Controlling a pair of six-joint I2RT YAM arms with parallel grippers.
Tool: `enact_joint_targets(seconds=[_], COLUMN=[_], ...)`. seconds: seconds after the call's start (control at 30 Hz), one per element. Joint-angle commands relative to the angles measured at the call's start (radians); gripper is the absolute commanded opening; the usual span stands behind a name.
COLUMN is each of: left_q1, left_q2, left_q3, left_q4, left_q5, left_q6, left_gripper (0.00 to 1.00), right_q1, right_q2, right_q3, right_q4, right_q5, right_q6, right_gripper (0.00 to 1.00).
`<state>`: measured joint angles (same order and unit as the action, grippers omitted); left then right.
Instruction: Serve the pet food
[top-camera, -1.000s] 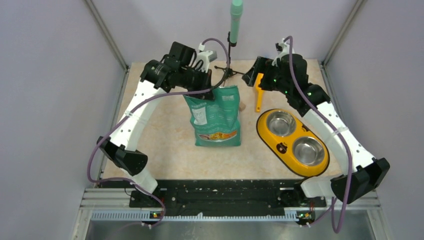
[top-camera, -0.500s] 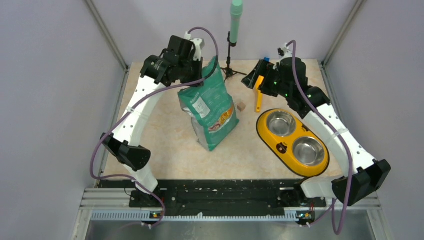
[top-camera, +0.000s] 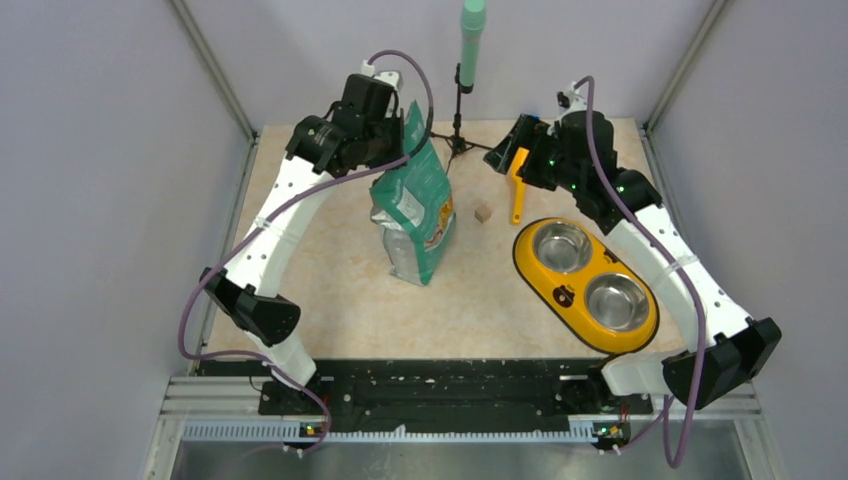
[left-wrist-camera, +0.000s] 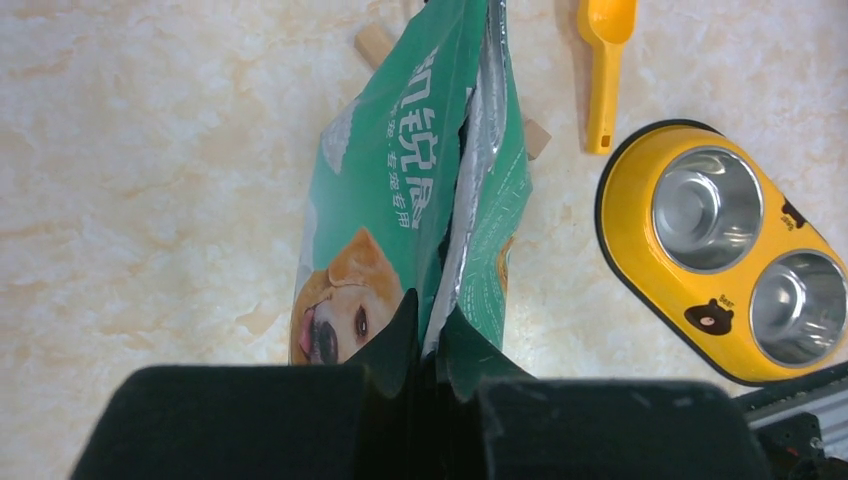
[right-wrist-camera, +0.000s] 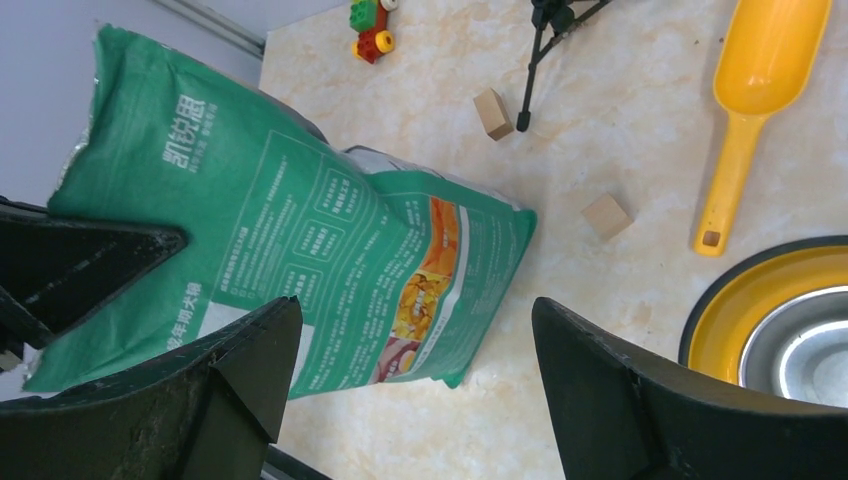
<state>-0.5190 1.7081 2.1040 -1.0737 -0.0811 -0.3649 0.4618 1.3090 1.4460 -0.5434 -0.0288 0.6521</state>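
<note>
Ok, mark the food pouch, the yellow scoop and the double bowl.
food pouch (top-camera: 425, 235), top external view, printed face.
yellow scoop (right-wrist-camera: 732, 165), right wrist view, mid handle.
double bowl (top-camera: 580, 280), top external view, yellow body between the steel cups.

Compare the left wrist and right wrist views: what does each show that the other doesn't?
Only the left wrist view: the dog's face on the pouch, the pouch's opened, silver-lined top, and both steel bowls of the yellow feeder. Only the right wrist view: the pouch's printed back panel, toy bricks, a tripod, and the right claw, open. Both: the pouch, the yellow scoop, two wooden cubes and part of the feeder.
</note>
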Motion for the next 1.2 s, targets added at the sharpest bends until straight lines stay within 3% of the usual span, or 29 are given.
enact_joint_targets(seconds=[0.0, 0.17, 0.47, 0.57, 0.67, 0.77, 1.0, 1.1, 1.17], left_q1=[-0.058, -0.141, -0.159, -0.159, -0.158, -0.158, -0.158, -0.158, -0.155], left_q2=[-0.109, -0.039, -0.002, 0.009, 0.011, 0.003, 0.02, 0.014, 0.004], left_q3=[0.068, 0.095, 0.066, 0.106, 0.137, 0.127, 0.118, 0.101, 0.099], left_q4=[0.325, 0.322, 0.405, 0.378, 0.344, 0.36, 0.394, 0.414, 0.424], left_q5=[-0.172, -0.236, -0.018, -0.056, -0.211, -0.279, -0.186, -0.113, -0.079], left_q6=[0.003, -0.019, -0.099, -0.117, -0.197, -0.264, -0.251, -0.227, -0.211], left_gripper=[0.0, 0.0, 0.0, 0.0, 0.0, 0.0, 0.01, 0.46, 0.64], right_q1=[0.006, 0.006, 0.006, 0.006, 0.006, 0.006, 0.006, 0.006, 0.007], right_q2=[0.004, 0.0, -0.025, -0.036, -0.021, 0.008, 0.018, 0.02, 0.017], right_q3=[0.071, 0.095, 0.081, 0.052, 0.065, 0.111, 0.141, 0.143, 0.141], right_q4=[-0.013, -0.03, 0.039, 0.079, 0.078, 0.047, 0.057, 0.055, 0.056], right_q5=[-0.008, -0.017, -0.124, -0.146, -0.17, -0.182, -0.186, -0.195, -0.197], right_q6=[0.008, 0.003, 0.026, 0.05, 0.037, 0.025, 0.036, 0.036, 0.037], right_gripper=[0.87, 0.87, 0.8, 0.76, 0.73, 0.73, 0.76, 0.76, 0.76])
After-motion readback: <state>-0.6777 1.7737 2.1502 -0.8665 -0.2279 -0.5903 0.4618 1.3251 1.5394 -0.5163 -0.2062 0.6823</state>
